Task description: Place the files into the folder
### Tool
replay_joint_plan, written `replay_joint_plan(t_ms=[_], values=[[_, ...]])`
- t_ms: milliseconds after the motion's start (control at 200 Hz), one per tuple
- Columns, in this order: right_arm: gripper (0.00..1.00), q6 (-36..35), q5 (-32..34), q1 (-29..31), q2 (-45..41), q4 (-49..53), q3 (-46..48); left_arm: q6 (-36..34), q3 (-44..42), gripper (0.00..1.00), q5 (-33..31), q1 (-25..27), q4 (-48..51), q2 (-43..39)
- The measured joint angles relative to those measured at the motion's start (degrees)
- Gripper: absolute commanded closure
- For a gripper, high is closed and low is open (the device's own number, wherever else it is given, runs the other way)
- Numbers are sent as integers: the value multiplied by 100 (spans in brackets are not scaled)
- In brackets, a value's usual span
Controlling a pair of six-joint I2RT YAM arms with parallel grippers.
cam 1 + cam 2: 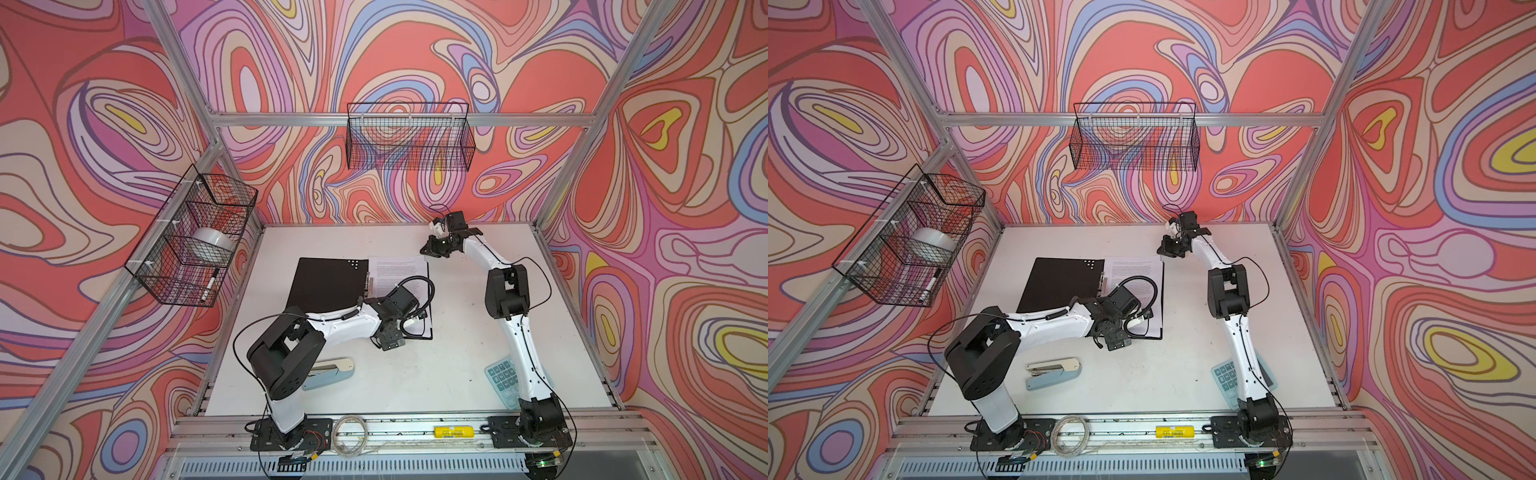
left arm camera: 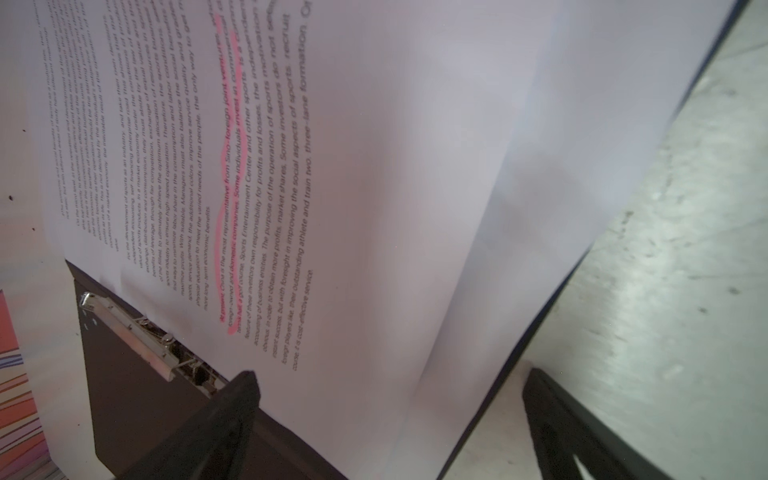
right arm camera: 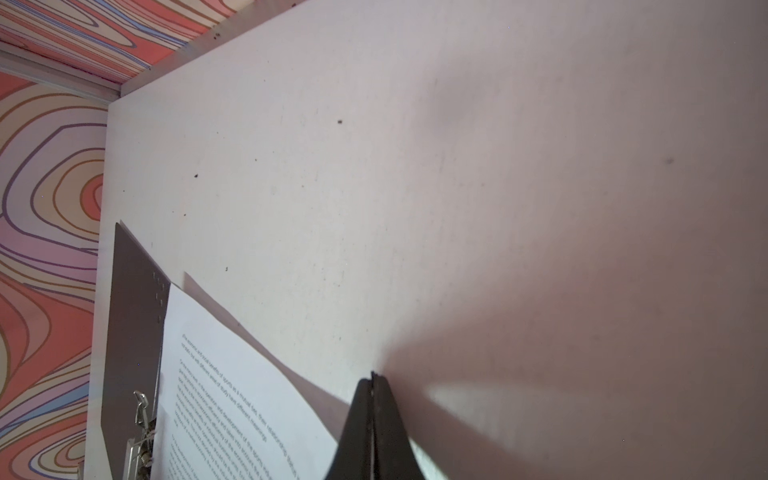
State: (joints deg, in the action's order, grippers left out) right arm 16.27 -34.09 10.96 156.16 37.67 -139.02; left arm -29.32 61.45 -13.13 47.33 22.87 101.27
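the papers [image 1: 400, 268] lie in the open black folder [image 1: 328, 279], left pincer [image 2: 390, 378] spread apart above them, right pincer [image 3: 372, 377] pressed together over the desk [image 3: 457, 166].

One folder [image 1: 328, 282], several files [image 1: 399, 266], two wire baskets [image 1: 409, 137] [image 1: 166, 266], one stapler [image 1: 328, 374], one calculator [image 1: 503, 378], one tape roll [image 1: 210, 245], one marker [image 1: 210, 284].

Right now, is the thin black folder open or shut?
Open: the thin black folder lies flat, metal clip showing, white printed sheets on one half.

Stapler [image 1: 1054, 372], calculator [image 1: 503, 380], wire basket [image 1: 174, 291] holding tape roll [image 1: 212, 245] and marker [image 1: 210, 284]
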Motion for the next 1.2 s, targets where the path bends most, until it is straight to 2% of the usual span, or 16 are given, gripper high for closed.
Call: replay_joint_plan(t_ms=[1197], values=[[100,-791,160,4,-133,675,-15,61,-7,0,-131,22,-219,52]])
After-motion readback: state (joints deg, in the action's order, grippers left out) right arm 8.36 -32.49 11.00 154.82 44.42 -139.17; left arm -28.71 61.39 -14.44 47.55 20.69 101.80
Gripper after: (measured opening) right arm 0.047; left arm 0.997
